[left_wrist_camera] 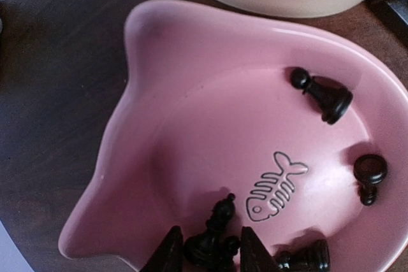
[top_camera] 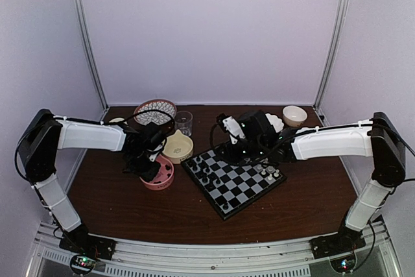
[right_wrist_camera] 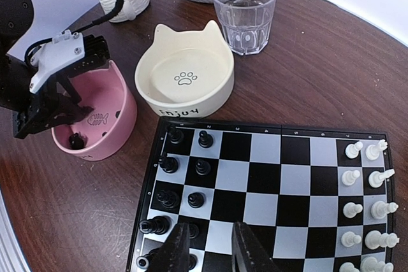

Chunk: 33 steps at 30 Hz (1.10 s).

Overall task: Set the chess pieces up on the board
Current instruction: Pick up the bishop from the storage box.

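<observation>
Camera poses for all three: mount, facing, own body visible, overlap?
Top external: above and behind the robot, looking down at the board; both arms show.
Left wrist: on the left arm, looking down into the pink bowl; left tool at bottom edge.
Right wrist: on the right arm above the board, facing the left arm; right tool at bottom edge.
Shared: pink bowl, in both wrist views.
</observation>
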Tool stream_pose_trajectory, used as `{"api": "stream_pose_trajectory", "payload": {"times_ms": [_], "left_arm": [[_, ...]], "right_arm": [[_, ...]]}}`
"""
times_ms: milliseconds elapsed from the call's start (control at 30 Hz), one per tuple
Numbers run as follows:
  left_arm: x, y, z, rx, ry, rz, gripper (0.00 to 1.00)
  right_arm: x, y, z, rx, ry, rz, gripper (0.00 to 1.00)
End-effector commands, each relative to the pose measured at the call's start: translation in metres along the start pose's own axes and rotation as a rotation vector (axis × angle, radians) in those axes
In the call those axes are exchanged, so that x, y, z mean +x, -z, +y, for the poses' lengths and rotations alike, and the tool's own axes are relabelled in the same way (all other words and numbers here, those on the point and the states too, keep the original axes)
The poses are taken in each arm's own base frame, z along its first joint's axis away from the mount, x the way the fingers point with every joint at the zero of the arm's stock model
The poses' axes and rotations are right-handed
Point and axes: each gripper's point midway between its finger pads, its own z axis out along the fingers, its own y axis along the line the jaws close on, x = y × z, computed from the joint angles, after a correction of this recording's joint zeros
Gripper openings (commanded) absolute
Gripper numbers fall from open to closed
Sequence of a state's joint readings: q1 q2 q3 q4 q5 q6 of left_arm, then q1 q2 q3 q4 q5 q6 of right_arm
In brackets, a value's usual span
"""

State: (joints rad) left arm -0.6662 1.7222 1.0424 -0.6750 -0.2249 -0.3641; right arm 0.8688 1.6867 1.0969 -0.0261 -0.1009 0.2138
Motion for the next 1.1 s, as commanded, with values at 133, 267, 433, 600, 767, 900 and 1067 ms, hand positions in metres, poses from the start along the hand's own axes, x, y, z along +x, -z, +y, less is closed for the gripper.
{"api": "stream_pose_trajectory", "payload": {"times_ms": [133, 267, 433, 600, 767, 900, 1067], "left_arm": [[0.005, 0.000, 0.000, 0.012, 0.012, 0.034, 0.26], [0.002, 0.004, -0.005, 0.043, 0.009, 0.022, 0.15], [-0.010, 0.022, -0.019, 0.152, 0.003, -0.090, 0.11], [-0.022, 0.042, -0.022, 0.202, -0.004, -0.217, 0.11], [-0.031, 0.056, -0.023, 0.230, -0.003, -0.329, 0.11], [-0.037, 0.068, -0.035, 0.306, -0.017, -0.424, 0.11], [-0.042, 0.089, -0.051, 0.431, -0.038, -0.550, 0.11]], "right_arm": [[-0.009, 0.009, 0.000, -0.004, -0.005, -0.031, 0.26], [-0.009, 0.011, 0.000, -0.004, -0.003, -0.032, 0.26], [-0.010, 0.014, 0.000, -0.005, -0.007, -0.038, 0.26], [-0.009, 0.013, 0.005, -0.036, -0.029, -0.037, 0.26], [-0.007, 0.013, 0.014, -0.089, -0.058, -0.024, 0.27], [-0.014, 0.014, 0.030, -0.173, -0.084, -0.037, 0.27], [-0.013, 0.012, 0.049, -0.231, -0.071, -0.027, 0.27]]}}
